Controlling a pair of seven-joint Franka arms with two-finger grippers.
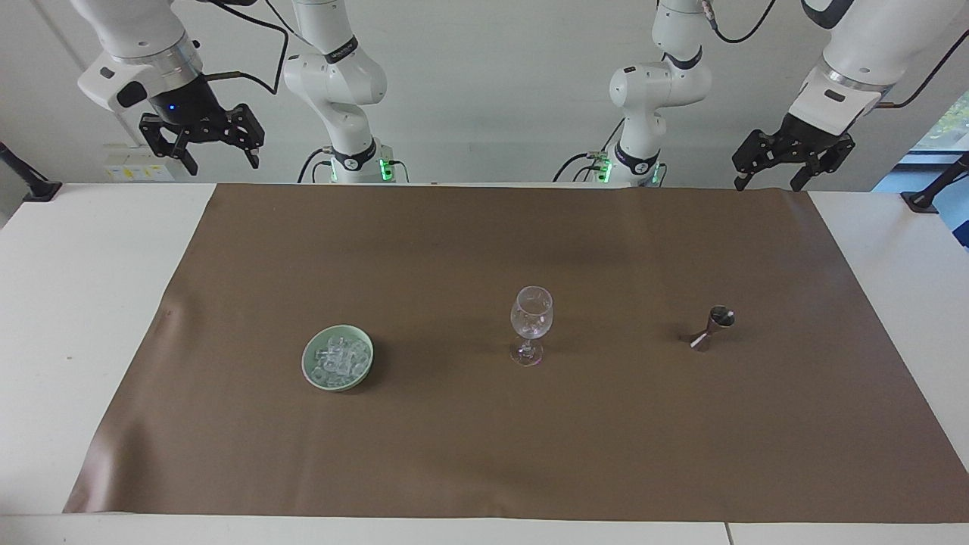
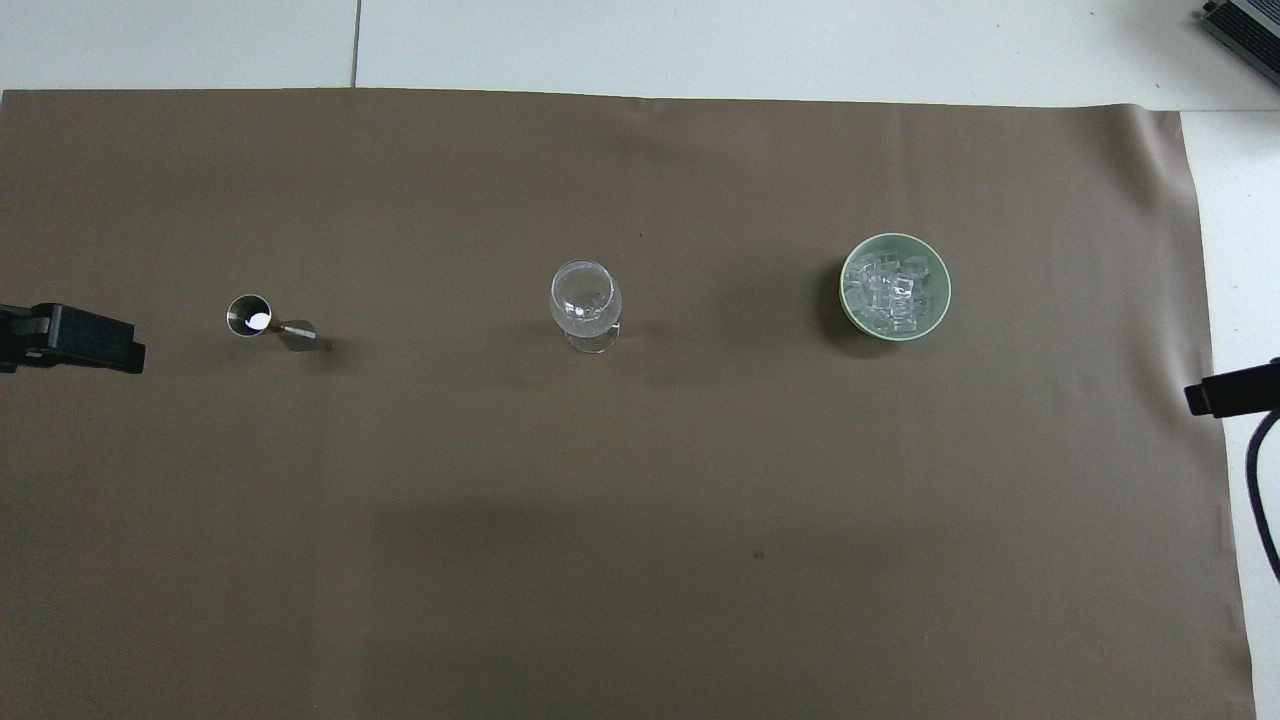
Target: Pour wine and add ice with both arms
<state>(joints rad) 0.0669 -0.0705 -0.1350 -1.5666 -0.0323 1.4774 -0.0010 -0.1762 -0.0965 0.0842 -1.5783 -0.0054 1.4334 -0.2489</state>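
The ice [image 1: 338, 359] is heaped in a pale green bowl [image 1: 310, 365] on the brown mat [image 1: 484, 454], toward the right arm's end of the table and well apart from the right gripper [image 1: 215, 155]. That gripper hangs raised above the mat's edge by its own base, fingers spread and holding nothing. The bowl seems set on this side so the right arm can take ice without crossing over.

The wine glass [image 1: 531, 324] stands upright and looks empty, midway between the two grippers, probably so that either arm can reach it.

A small metal measuring cup [image 1: 714, 326], hourglass-shaped and upright, stands toward the left arm's end, well apart from the left gripper [image 1: 771, 175]. Presumably it holds the wine for the left arm to pour. The left gripper also hangs raised over the mat's edge near its base, fingers parted and empty.

Both arms wait; no step of the task appears started.
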